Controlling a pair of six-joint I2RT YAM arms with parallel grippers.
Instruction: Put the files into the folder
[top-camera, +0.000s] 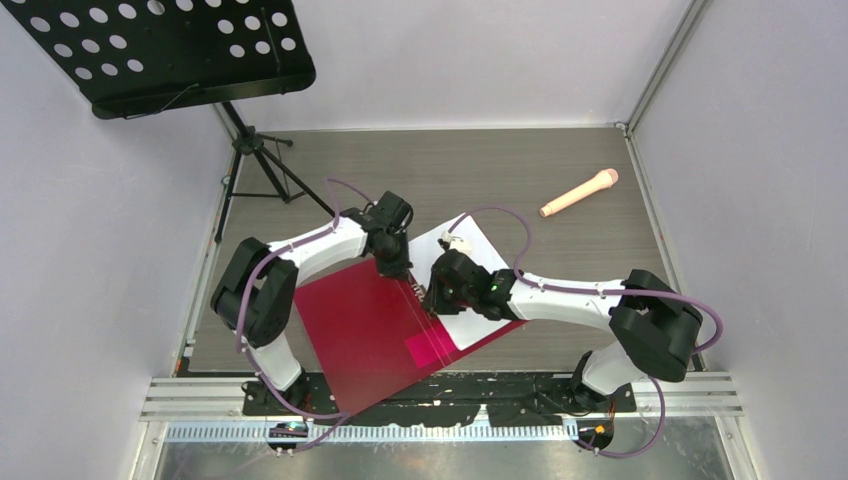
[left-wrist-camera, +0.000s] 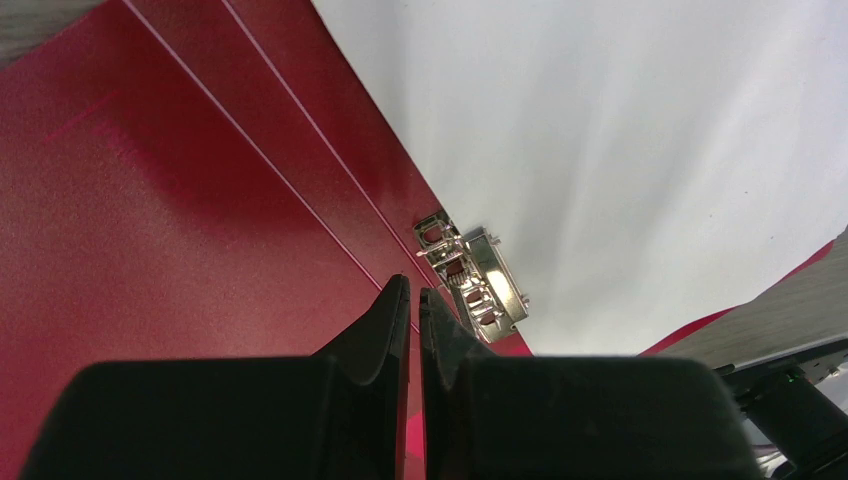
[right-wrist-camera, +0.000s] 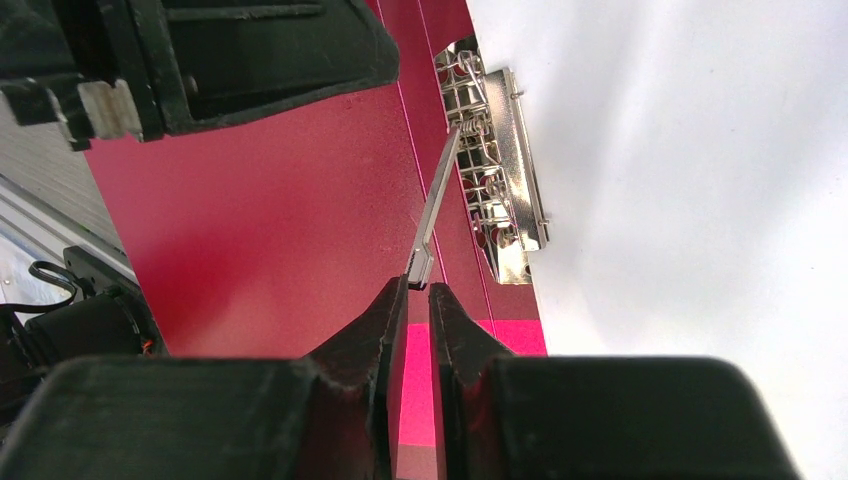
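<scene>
The dark-red folder (top-camera: 360, 330) lies open on the table, its left cover bare. The white files (top-camera: 485, 258) rest on its right half, beside the metal spine clip (right-wrist-camera: 500, 190). My left gripper (left-wrist-camera: 415, 285) is shut and empty, its tips in the air above the red cover just left of the clip (left-wrist-camera: 475, 280). My right gripper (right-wrist-camera: 420, 285) is nearly closed on the end of the clip's thin raised lever (right-wrist-camera: 435, 200), over the pink patch (right-wrist-camera: 510, 335). In the top view the left gripper (top-camera: 392, 265) and right gripper (top-camera: 432, 300) sit close together along the spine.
A peach microphone-shaped object (top-camera: 580, 192) lies at the back right of the table. A black perforated music stand (top-camera: 165, 50) rises at the back left on tripod legs (top-camera: 260, 170). White walls close in both sides.
</scene>
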